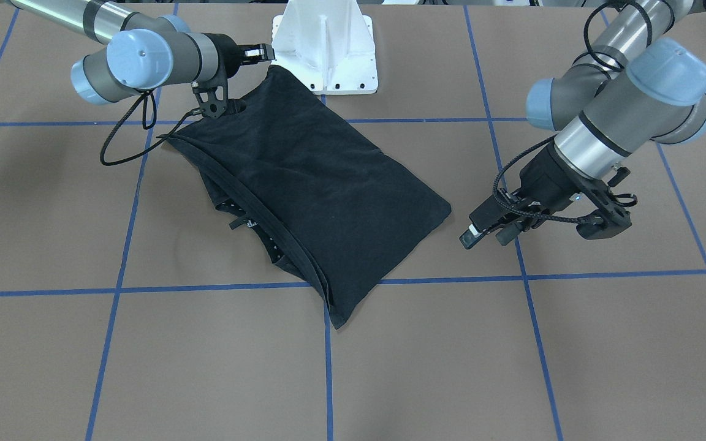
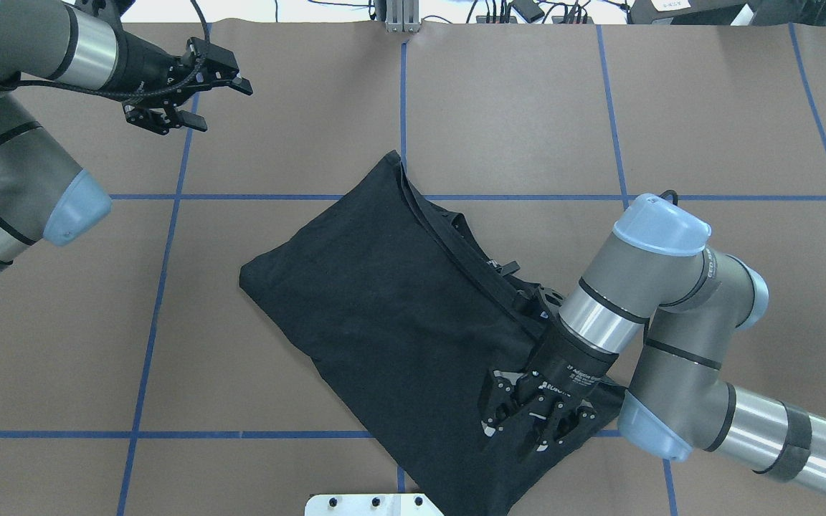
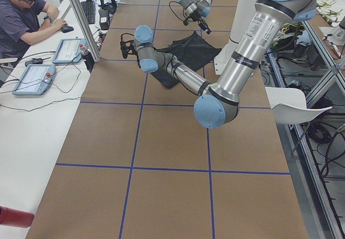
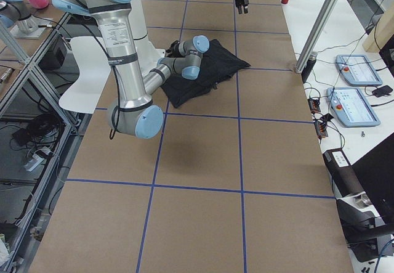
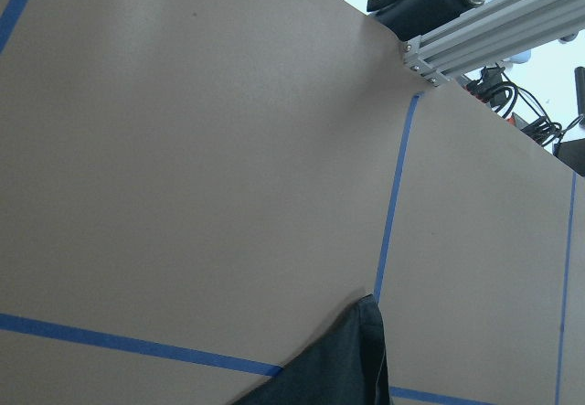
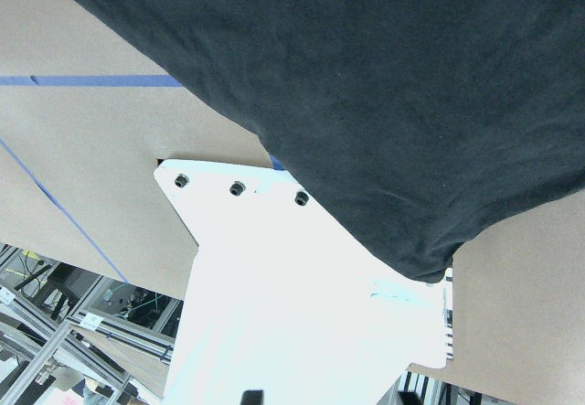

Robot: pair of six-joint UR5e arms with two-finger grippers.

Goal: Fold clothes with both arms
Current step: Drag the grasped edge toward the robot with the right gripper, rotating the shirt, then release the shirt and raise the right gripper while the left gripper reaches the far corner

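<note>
A black T-shirt point(image 1: 328, 196), plain side up and already doubled over, lies flat on the brown worktop point(image 1: 53, 343) in front of the white pedestal mount point(image 1: 325, 43), with one corner reaching the mount's base plate. We read its long axis as a diagonal that runs from that corner away from the mount and toward the robot's left. The stacked hems point(image 1: 279, 245) show along the long edge turned away from the mount, on the robot's right. The right tool point(image 1: 264, 54) hovers over the corner by the mount. In the overhead view its jaws look parted, and the right wrist view shows that corner lying free, so we judge it to be holding nothing. The left tool point(image 1: 486, 237) hangs off the shirt's end farthest from the mount, jaws spread wide and empty, beside the cloth but apart from it. For the next fold, we judge that the far short end must travel along the diagonal toward the mount. The right tool is nearer the cloth, and the left is nearer the end that has to move.
</note>
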